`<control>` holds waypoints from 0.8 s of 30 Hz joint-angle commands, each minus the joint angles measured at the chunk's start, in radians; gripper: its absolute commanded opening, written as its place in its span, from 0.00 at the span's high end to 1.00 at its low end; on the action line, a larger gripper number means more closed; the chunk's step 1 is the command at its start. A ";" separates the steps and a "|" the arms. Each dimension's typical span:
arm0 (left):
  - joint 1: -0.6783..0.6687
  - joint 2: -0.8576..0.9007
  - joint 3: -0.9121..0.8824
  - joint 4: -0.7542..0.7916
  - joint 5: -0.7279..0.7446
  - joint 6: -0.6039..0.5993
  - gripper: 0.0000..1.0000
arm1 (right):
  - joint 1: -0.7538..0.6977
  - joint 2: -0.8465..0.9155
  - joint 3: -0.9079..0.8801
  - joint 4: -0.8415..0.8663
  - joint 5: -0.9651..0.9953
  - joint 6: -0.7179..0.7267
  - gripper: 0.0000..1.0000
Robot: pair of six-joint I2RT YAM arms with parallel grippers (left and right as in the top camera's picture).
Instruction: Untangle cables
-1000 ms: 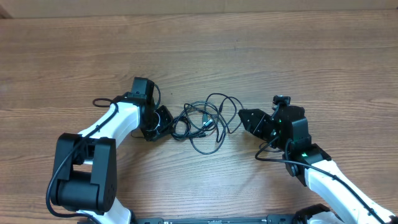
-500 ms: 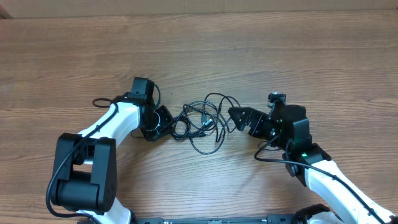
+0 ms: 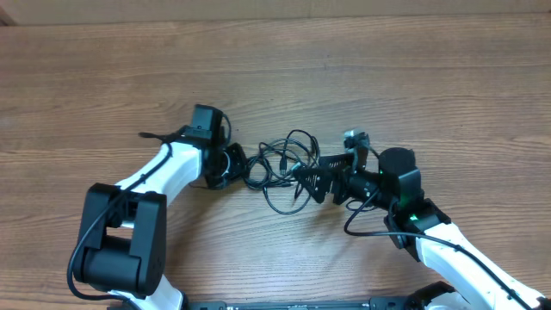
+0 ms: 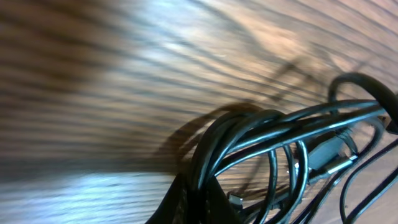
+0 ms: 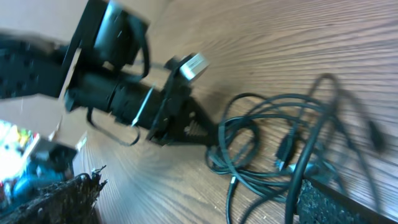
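Observation:
The cables [image 3: 280,165] are a tangle of thin black cords with small plugs, lying on the wooden table between the two arms. My left gripper [image 3: 234,164] is shut on the bundle's left loops; in the left wrist view several strands [image 4: 273,140] run into the closed fingertips [image 4: 214,208]. My right gripper [image 3: 307,182] stands open at the tangle's right edge. In the right wrist view its two fingers [image 5: 53,199] stand wide apart, with cords [image 5: 267,146] passing by the right one. The left gripper [image 5: 183,127] shows there too, pinching the far loops.
The wooden table [image 3: 387,77] stretches around the tangle. Thicker black arm wires [image 3: 151,138] run along the left arm and loop beside the right arm [image 3: 366,226]. A cluttered area [image 5: 15,149] lies past the table's edge in the right wrist view.
My right gripper has opened wide and moved left into the tangle's right side. The left gripper has shifted slightly right, and the cable bundle has bunched up between them.

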 commanded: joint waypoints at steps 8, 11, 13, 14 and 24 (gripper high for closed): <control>-0.051 -0.014 0.010 0.040 0.005 0.078 0.96 | 0.015 0.012 0.005 -0.018 0.070 -0.080 0.00; -0.050 -0.014 0.010 0.038 0.005 0.078 0.96 | 0.015 0.014 0.005 -0.011 0.069 -0.080 0.00; -0.050 -0.014 0.010 0.039 0.005 0.081 0.96 | 0.015 0.014 0.005 -0.001 0.060 -0.080 0.00; -0.050 -0.014 0.010 0.039 0.003 0.082 0.96 | 0.015 0.014 0.005 0.000 0.061 -0.081 0.00; -0.046 -0.014 0.010 0.027 -0.004 0.096 0.96 | -0.027 0.008 0.005 -0.038 0.071 -0.075 0.00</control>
